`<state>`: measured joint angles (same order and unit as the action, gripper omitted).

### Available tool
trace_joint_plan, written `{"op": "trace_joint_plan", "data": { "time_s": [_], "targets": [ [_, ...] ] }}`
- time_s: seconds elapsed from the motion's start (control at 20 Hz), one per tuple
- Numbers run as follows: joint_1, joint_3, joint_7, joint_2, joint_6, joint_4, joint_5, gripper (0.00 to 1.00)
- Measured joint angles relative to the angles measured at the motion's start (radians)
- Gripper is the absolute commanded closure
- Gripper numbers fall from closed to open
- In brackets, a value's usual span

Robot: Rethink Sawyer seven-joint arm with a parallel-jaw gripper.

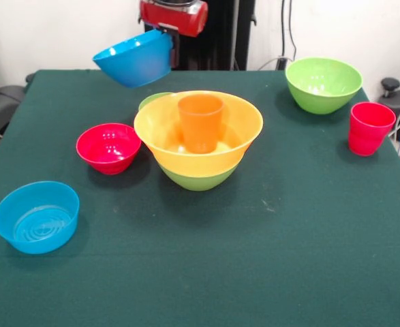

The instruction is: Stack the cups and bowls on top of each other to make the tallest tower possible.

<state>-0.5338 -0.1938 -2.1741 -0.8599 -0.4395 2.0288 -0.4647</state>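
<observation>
My gripper point(173, 49) hangs at the top of the front view, shut on the rim of the big blue bowl point(135, 60). That bowl is tilted in the air above the table's far left. At the centre stands the tower point(198, 153): the very wide yellow bowl point(206, 160) nested in a big green bowl point(200, 180), with the orange cup point(200, 122) upright inside. The held bowl is up and to the left of this stack, apart from it.
A small green bowl point(153, 100) peeks out behind the stack. A small red bowl point(108, 146) sits to its left and a small blue bowl point(37, 216) near the front left. A second big green bowl point(324, 83) and the red cup point(370, 128) stand at the right.
</observation>
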Motion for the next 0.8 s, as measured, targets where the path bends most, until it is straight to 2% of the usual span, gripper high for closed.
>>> {"op": "trace_joint_plan", "data": {
  "time_s": [0.4, 0.8],
  "targets": [
    [0.049, 0.014, 0.0, 0.0, -0.014, -0.025, 0.012, 1.0],
    [0.064, 0.051, 0.0, 0.027, 0.059, -0.054, 0.012, 1.0]
  ]
}}
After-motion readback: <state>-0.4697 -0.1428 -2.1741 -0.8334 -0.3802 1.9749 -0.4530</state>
